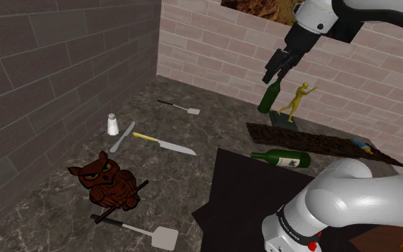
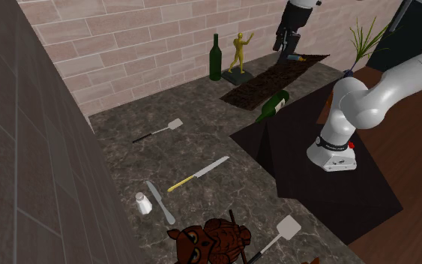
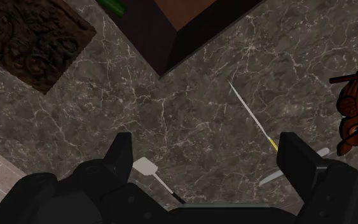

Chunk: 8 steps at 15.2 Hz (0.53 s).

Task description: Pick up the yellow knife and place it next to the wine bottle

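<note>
- The pincer (image 1: 271,77) hangs released high by the brick wall (image 1: 207,50), its two fingers standing wide apart with nothing between them. In the shoulder view the upright wine bottle (image 1: 268,97) stands right at its 6 o'clock.
- The yellow knife (image 1: 162,143) lies flat on the marble table (image 1: 171,186), well apart from the pincer and at about its 8 o'clock in that view. Its handle points toward 10 o'clock and its blade toward 4.
- A grey knife (image 1: 123,136) lies just beside the yellow handle, at its 9 o'clock, with a white shaker (image 1: 112,124) near it. I reckon a descent aimed at the handle end could nudge the grey knife or catch it along with the target.
- The yellow knife is thin and sits low. Fingers that close a shade too high would likely slide over it, and too low they would scrape the marble.
- A lying wine bottle (image 1: 282,159) rests on its side at the knife's 3 o'clock. With two bottles about, the knife could end up beside the wrong one, and the lying one may roll if bumped.
- A gold figurine (image 1: 296,100) stands just beside the upright wine bottle, at its 3 o'clock. A long blade swung in carelessly there could topple either.
</note>
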Each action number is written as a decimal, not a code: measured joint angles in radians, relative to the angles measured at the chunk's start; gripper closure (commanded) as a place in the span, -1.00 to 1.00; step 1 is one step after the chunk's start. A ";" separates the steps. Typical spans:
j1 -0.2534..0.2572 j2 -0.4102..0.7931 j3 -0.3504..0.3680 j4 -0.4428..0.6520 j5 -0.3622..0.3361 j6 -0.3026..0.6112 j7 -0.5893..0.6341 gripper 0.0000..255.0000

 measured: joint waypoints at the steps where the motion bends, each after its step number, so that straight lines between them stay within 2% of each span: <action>1: 0.000 0.000 0.000 0.000 0.000 0.000 0.000 -1.00; 4: 0.013 0.046 0.000 -0.021 0.003 0.057 -0.017 -1.00; 8: 0.035 0.146 -0.003 -0.059 0.006 0.176 -0.053 -1.00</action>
